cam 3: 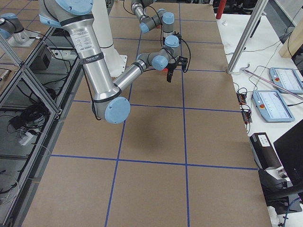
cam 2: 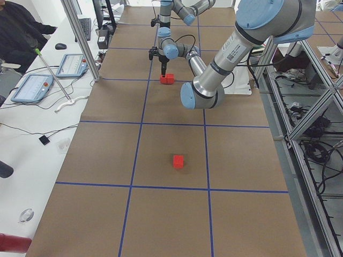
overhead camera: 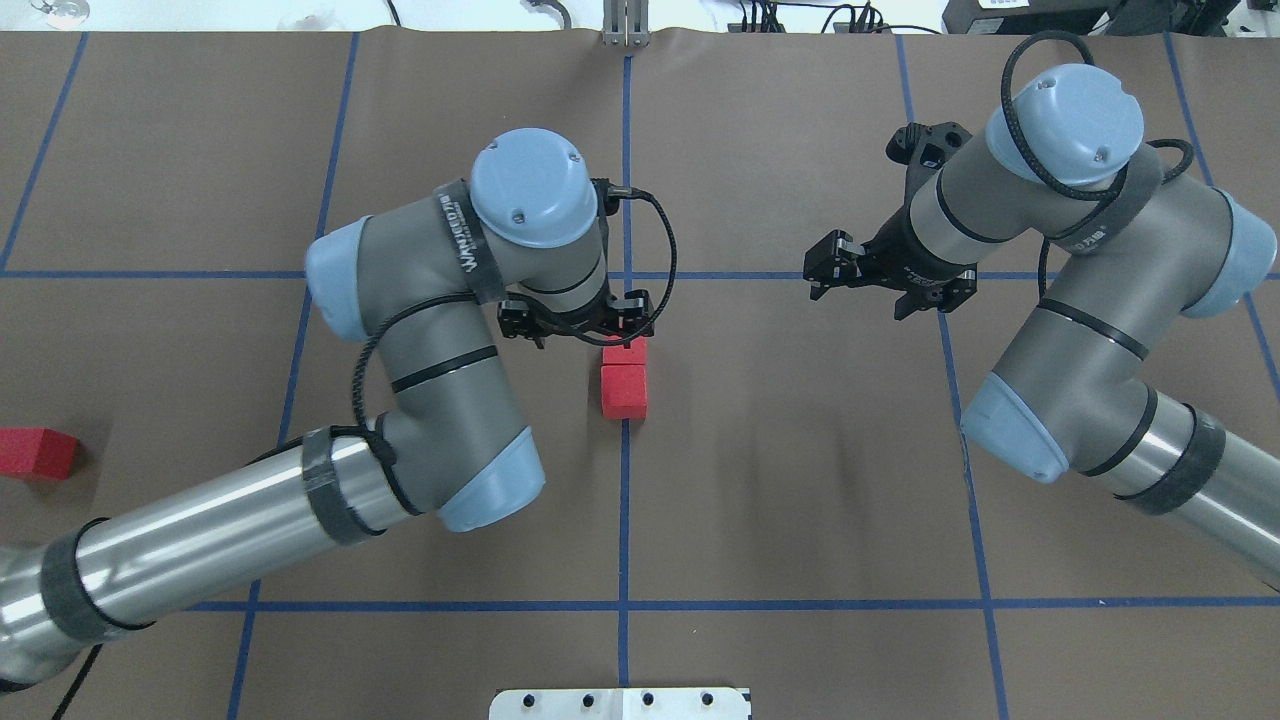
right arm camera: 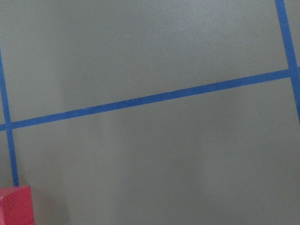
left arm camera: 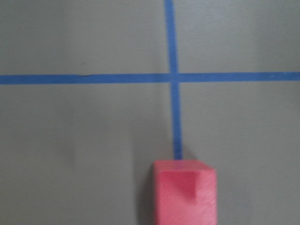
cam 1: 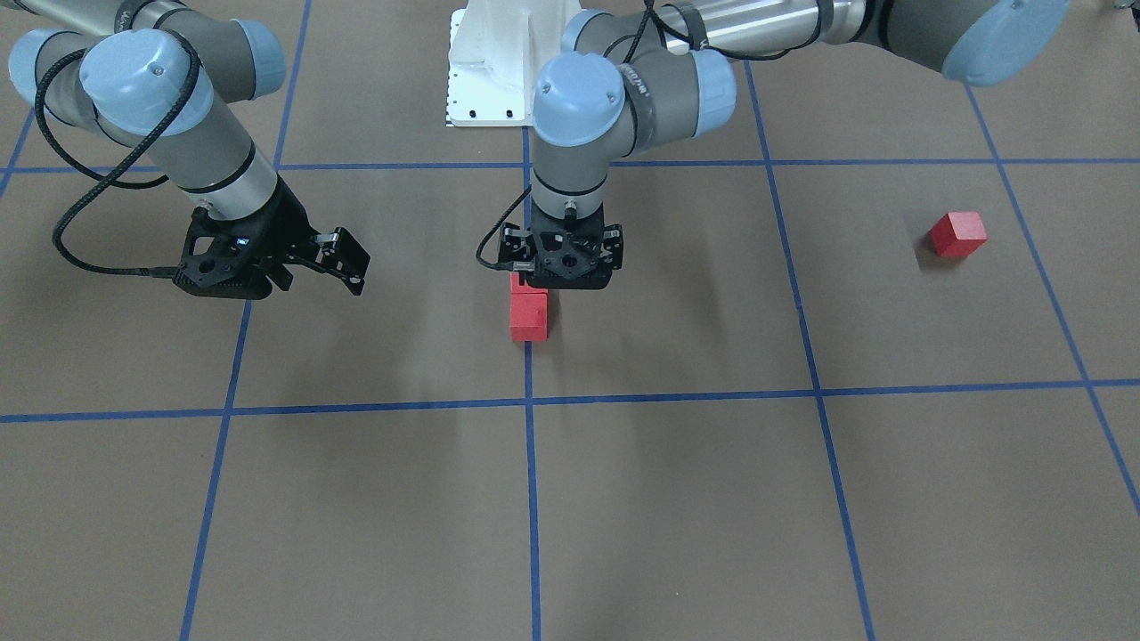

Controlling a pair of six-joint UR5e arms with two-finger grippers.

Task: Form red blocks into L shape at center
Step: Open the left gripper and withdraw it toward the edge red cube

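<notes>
Lone red block (overhead camera: 38, 452): lay at the bench's (overhead camera: 800, 500) 9 o'clock edge in the overhead view, well apart.
2 red blocks (overhead camera: 624, 388): touched in a row at the center (overhead camera: 624, 470).
Left hand (cam 1: 562, 265): hung over the 12 o'clock block; jaws apart.
Right hand (cam 1: 354, 270): jaws apart, at 2 o'clock from the pair.

The left gripper (cam 1: 559, 267) points straight down from a bent arm, fingers apart. The right gripper (cam 1: 354, 265) hangs tilted, jaws apart.

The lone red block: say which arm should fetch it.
Left. The lone red block lies on the left gripper's side of the centre pair; the right gripper hovers on the other side.
</notes>
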